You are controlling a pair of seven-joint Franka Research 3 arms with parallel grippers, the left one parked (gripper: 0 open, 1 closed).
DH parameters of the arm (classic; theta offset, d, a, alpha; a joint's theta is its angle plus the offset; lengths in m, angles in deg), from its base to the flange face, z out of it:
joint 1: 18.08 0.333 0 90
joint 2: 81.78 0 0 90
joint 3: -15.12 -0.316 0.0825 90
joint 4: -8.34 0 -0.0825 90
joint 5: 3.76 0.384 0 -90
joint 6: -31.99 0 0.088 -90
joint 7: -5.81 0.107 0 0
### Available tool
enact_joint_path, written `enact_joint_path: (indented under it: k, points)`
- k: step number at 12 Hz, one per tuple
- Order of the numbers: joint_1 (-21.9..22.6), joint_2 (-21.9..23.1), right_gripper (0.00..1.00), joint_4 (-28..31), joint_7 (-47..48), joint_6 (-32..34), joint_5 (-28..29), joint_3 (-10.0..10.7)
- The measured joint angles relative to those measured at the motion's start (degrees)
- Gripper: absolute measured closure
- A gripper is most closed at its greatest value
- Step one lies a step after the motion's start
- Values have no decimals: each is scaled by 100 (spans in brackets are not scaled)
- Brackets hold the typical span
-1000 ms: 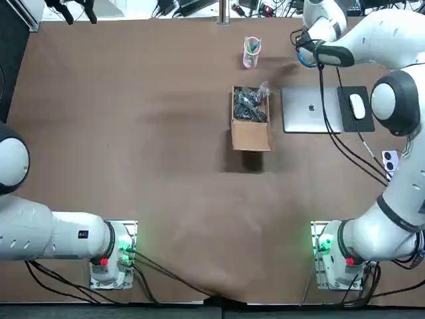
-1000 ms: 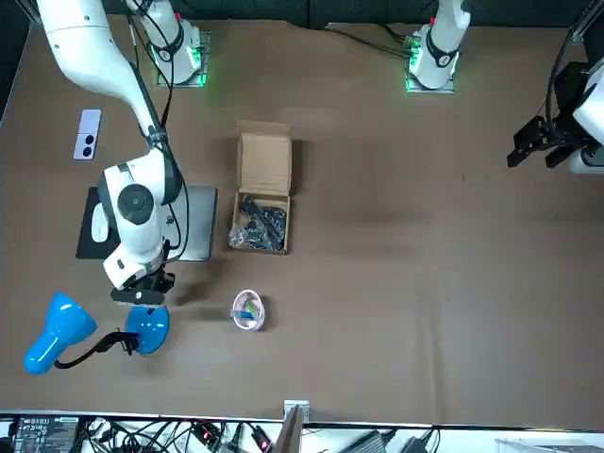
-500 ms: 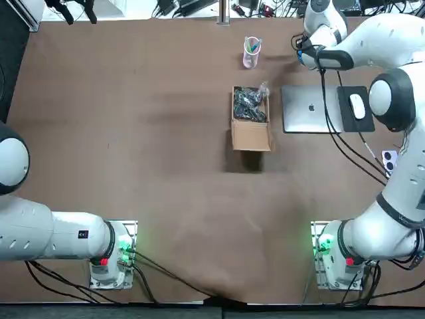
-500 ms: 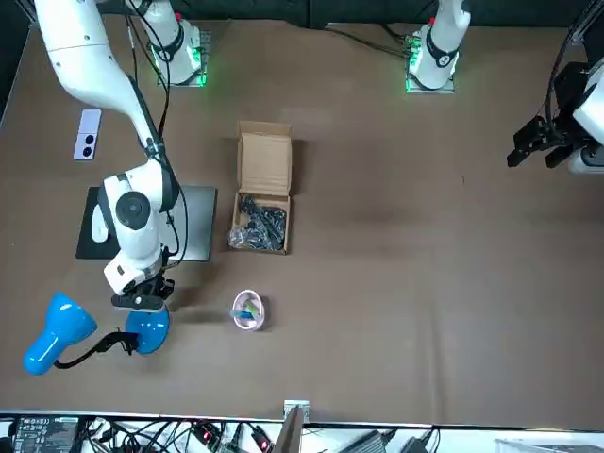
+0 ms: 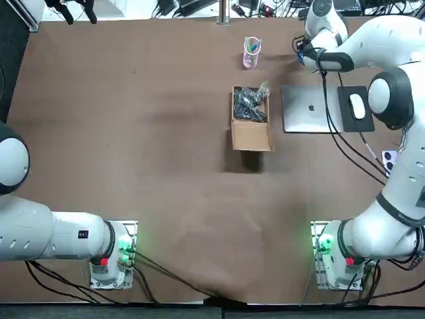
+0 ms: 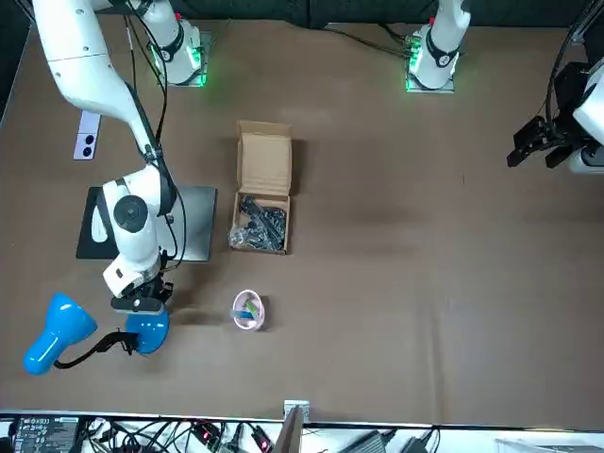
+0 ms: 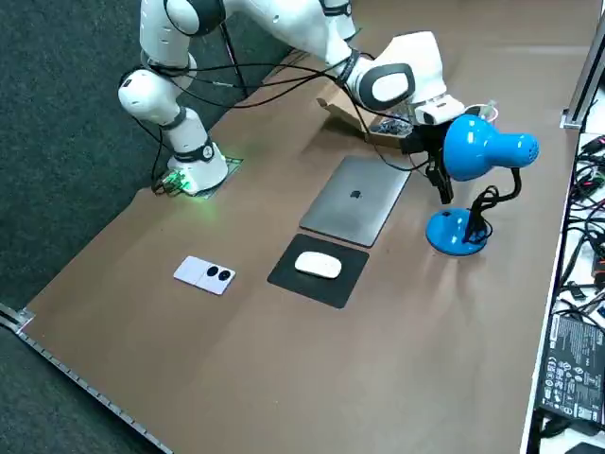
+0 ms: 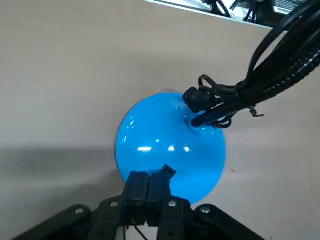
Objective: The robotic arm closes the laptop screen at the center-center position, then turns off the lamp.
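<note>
The silver laptop (image 5: 311, 109) (image 7: 354, 199) lies flat with its lid down, right of the cardboard box. The blue desk lamp has a round base (image 6: 146, 328) (image 7: 457, 232) and a shade (image 7: 482, 147) on a bent neck, at the far edge beyond the laptop. My right gripper (image 6: 142, 303) (image 7: 440, 183) hangs just above the near rim of the base. In the wrist view its fingers (image 8: 148, 176) are pressed together, shut on nothing, over the rim of the glossy blue base (image 8: 170, 145), across from where the black cable (image 8: 235, 100) enters.
An open cardboard box (image 5: 251, 119) with black parts sits left of the laptop. A pink cup (image 5: 252, 52) of pens stands beyond it. A white mouse (image 5: 357, 106) rests on a black pad, and a small white device (image 5: 390, 159) lies nearer the arm's base.
My right gripper has barely moved and was already over the lamp's base. Laptop and lamp have stayed put.
</note>
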Motion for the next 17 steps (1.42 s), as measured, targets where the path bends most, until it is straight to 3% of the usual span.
enact_joint_path:
  k: [17]
  points:
    - [-120, -239, 98, -4, 0, -393, -66, 0]
